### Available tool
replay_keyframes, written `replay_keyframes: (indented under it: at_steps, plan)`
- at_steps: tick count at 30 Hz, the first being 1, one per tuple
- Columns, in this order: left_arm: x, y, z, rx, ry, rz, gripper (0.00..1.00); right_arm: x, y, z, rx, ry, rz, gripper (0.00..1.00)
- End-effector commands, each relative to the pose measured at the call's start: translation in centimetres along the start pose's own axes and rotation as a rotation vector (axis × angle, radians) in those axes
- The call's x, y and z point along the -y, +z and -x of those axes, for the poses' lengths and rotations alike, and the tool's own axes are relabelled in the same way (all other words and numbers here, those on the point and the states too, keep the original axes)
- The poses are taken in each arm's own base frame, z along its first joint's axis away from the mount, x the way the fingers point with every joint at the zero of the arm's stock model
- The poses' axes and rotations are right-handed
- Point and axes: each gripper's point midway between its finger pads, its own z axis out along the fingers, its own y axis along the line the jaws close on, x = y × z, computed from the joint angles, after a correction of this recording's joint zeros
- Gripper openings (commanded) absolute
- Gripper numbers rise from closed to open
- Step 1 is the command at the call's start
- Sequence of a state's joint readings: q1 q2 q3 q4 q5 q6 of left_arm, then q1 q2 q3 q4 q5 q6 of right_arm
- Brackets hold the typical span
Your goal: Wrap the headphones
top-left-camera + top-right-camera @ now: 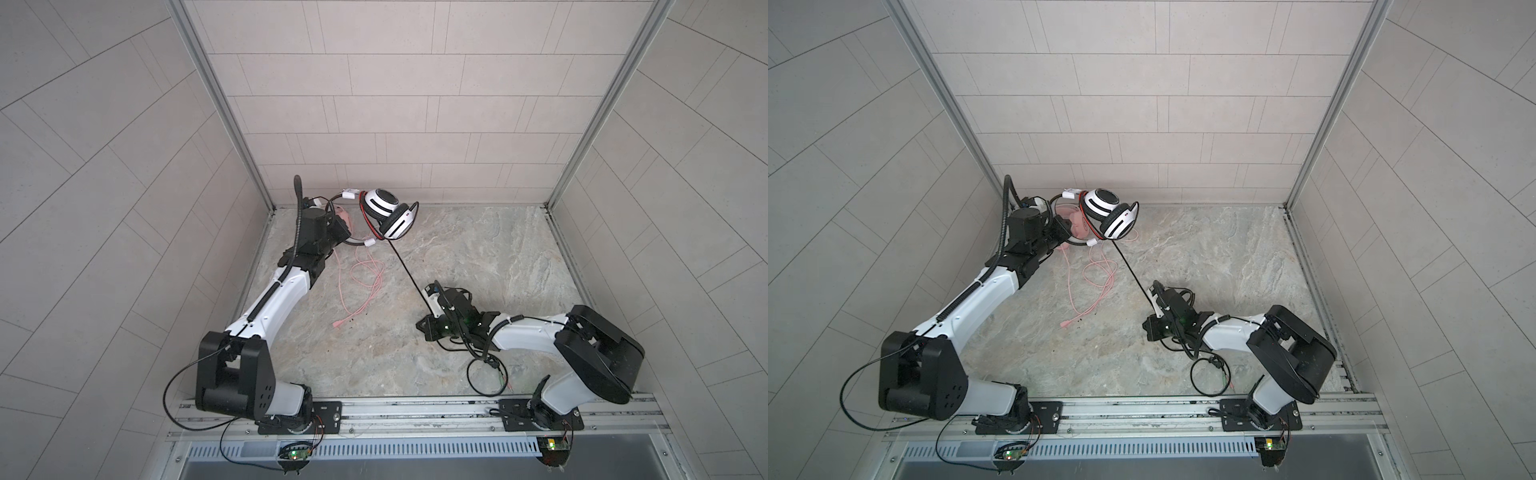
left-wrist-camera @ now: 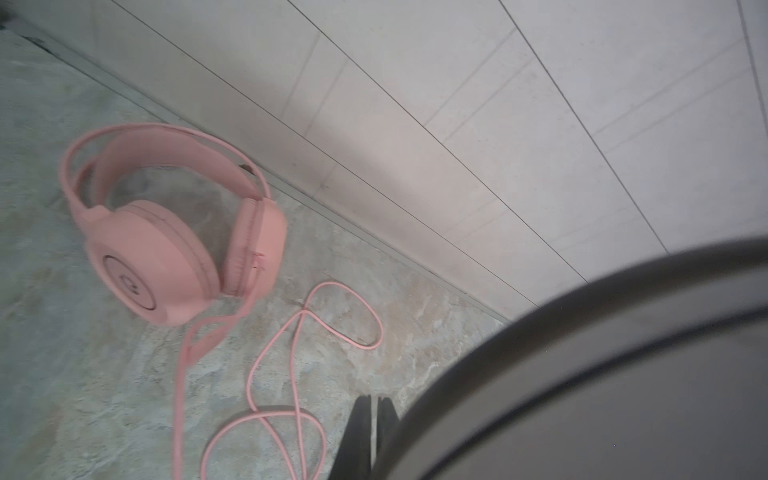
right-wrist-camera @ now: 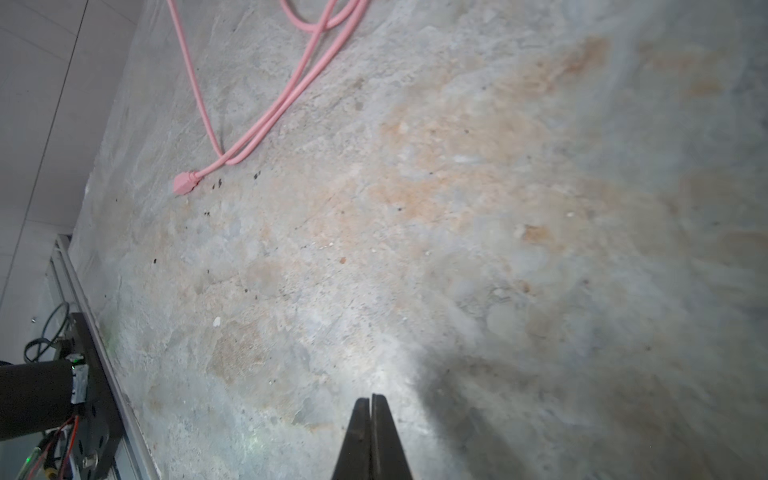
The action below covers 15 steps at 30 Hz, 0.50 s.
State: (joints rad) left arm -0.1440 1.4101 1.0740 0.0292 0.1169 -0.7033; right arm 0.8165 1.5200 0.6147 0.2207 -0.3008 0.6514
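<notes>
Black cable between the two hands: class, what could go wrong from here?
1. The thin black cable runs taut from the white-and-black over-ear headset to the shut right hand; more pull may strain it or tug the headset from the left hand.
2. The pink cable lies loose nearby and could snag.

White headset [image 1: 382,204]: on my feed, white cups with black stripes and black pads.
Black cable [image 1: 410,274]: black, with a red strand near the cups.
Pink headset [image 2: 174,249]: I see pink all over.
Pink cable [image 3: 196,83]: the same pink, plug included.
Tabletop [image 3: 457,208]: mottled grey stone pattern with tan patches.
Walls [image 1: 395,104]: pale grey tiles, I'd say.
</notes>
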Motion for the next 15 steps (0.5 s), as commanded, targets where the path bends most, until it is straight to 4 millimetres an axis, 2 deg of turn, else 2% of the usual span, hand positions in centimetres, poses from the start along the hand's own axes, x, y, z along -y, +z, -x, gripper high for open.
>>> replay_keyframes:
  at_steps: [1,7,11,15]
  plan:
    - [0.0,-1.6,3.8,0.146,-0.067,0.033,0.0,0.0,-1.1,-1.2,-0.045,-0.076,-0.112,0.0]
    - [-2.6,-1.4,3.6,0.15,-0.085,0.158,0.0,-2.0,-3.5,-1.4,-0.045,-0.189,-0.172,0.0]
    - [-4.6,-1.8,3.8,0.161,-0.09,0.26,0.0,-3.5,-5.8,-0.9,-0.027,-0.27,-0.215,0.0]
    - [-5.0,-1.8,3.8,0.161,-0.065,0.284,0.0,-3.6,-8.3,0.4,-0.009,-0.362,-0.292,0.0]
